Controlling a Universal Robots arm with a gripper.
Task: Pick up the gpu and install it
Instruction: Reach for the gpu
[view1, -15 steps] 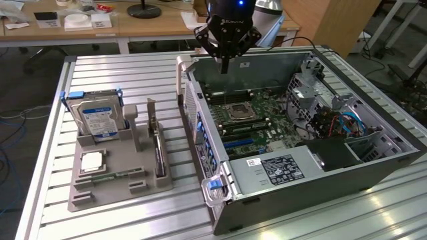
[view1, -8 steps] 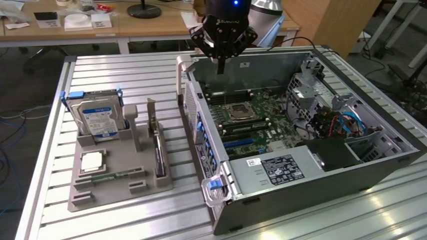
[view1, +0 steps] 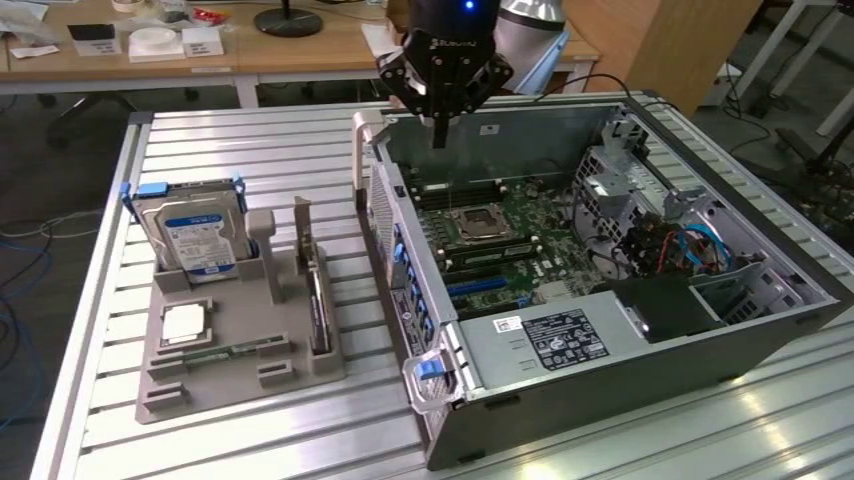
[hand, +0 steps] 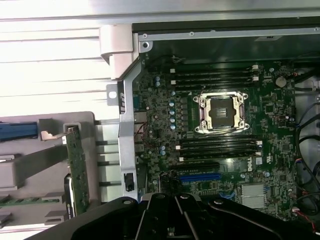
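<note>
One gpu (view1: 318, 300) edgewise, lengthwise alongside case (view1: 601, 385)

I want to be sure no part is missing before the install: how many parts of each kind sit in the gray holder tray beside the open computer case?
hard drive: 1
gpu: 1
processor chip: 1
memory stick: 1
Total: 4, all in the gray holder tray

A grey plastic tray (view1: 220, 392), green gpu card (view1: 318, 300) upright in it, lies on the slatted metal bench (view1: 227, 140) at the exterior view's left of the open computer case (view1: 627, 385).
</note>
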